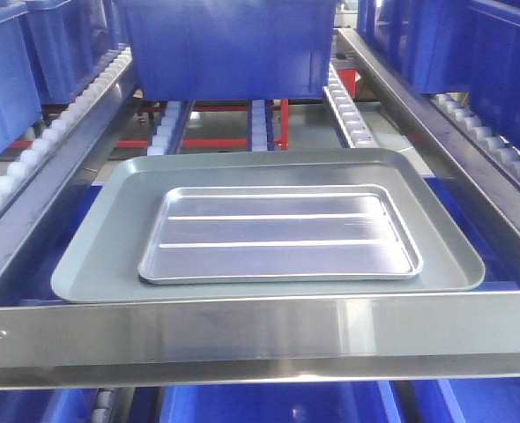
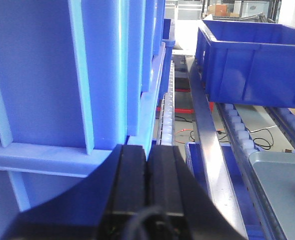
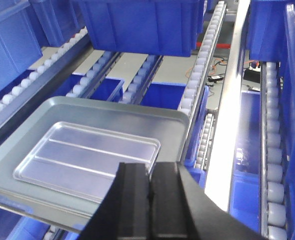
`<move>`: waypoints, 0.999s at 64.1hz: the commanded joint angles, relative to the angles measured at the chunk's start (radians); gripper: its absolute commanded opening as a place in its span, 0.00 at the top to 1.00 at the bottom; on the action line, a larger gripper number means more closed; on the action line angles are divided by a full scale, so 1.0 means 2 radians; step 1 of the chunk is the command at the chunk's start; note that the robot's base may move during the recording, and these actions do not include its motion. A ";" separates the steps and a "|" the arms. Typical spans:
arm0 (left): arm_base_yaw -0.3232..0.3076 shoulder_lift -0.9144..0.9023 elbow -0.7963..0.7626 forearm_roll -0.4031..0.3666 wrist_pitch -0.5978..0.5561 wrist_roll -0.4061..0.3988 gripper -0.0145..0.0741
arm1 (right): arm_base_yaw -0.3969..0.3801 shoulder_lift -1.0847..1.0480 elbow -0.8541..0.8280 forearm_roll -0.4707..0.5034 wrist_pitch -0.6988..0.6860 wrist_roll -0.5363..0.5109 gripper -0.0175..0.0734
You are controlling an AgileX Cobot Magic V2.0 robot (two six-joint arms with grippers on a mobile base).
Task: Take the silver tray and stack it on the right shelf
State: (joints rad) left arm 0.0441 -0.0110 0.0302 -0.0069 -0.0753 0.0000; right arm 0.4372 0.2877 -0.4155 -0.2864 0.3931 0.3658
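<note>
Front-facing view: small silver tray (image 1: 279,234) lies flat inside a larger grey tray (image 1: 88,256), roughly centred on it, both on the middle roller lane behind the steel front rail (image 1: 260,339); neither gripper touches it; the silver tray is on the centre lane, not on the lane to the right of the grey tray, so by the pictures the stacking on the right shelf is not shown as done; whether any trays already sit there cannot be told, as that shelf surface is mostly out of view.

Right gripper (image 3: 150,187) hovers short of the near right corner of the grey tray, jaws pressed together, holding nothing; left gripper (image 2: 146,172) sits well left of the grey tray beside a blue bin wall (image 2: 47,75), jaws also pressed together, empty.

Edges and room: silver tray's raised rim is low and sits within the grey tray's lip, so little purchase from the side; open air above the grey tray; blue bin (image 1: 226,44) stands behind it; steel divider rail (image 3: 226,135) and roller strip (image 3: 200,75) separate it from the right lane.
</note>
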 commanded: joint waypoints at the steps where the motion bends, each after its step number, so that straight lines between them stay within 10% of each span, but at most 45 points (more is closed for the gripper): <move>1: -0.001 -0.008 0.009 -0.004 -0.045 0.000 0.94 | -0.004 0.004 -0.002 -0.013 -0.042 -0.004 0.75; 17: -0.001 -0.008 0.009 -0.004 -0.045 0.000 0.94 | -0.085 -0.002 0.043 0.026 -0.076 -0.011 0.75; 33: -0.001 -0.008 0.009 -0.004 -0.045 0.000 0.94 | -0.176 -0.052 0.118 0.165 -0.188 -0.189 0.75; 64: -0.001 -0.008 0.009 -0.004 -0.044 0.000 0.94 | -0.246 -0.159 0.213 0.169 -0.228 -0.190 0.75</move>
State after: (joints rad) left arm 0.0441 -0.0110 0.0302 -0.0069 -0.0773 0.0000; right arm -0.0489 -0.0097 0.0290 0.0492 0.0339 -0.0055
